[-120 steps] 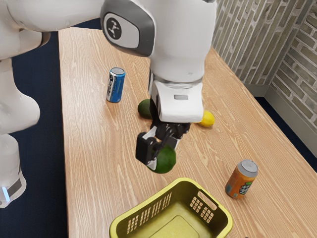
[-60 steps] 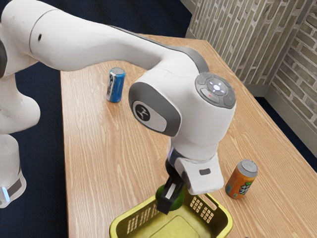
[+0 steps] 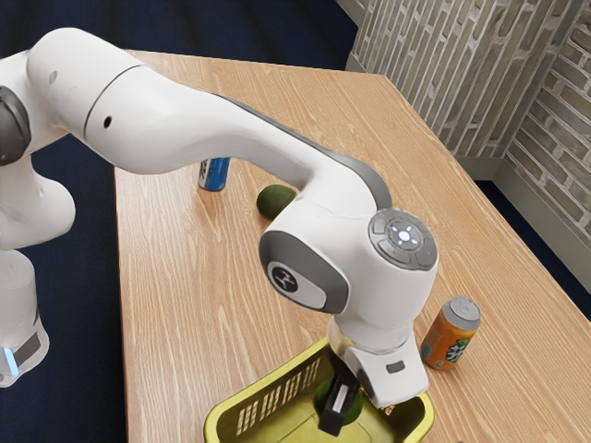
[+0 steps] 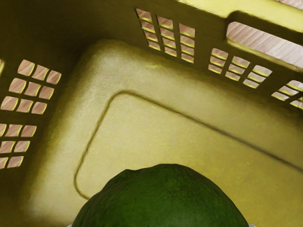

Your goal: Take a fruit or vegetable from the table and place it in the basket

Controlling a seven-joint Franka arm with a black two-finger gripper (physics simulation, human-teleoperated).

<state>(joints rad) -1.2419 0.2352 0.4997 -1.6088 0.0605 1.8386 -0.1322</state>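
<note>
Your gripper (image 3: 342, 413) held the green fruit (image 4: 161, 201) over the basket's (image 4: 156, 135) floor, both fingers closed against its sides, parted by its width.

Looking at a green fruit (image 4: 161, 201), dark, rounded, faintly bumpy, gripped from both sides, right over the floor of the basket (image 4: 189, 142)! And seeing that basket upright on the wooden table (image 3: 180, 323), yellow-green, open-topped, pierced with small openings, handle slot in one wall!
</note>
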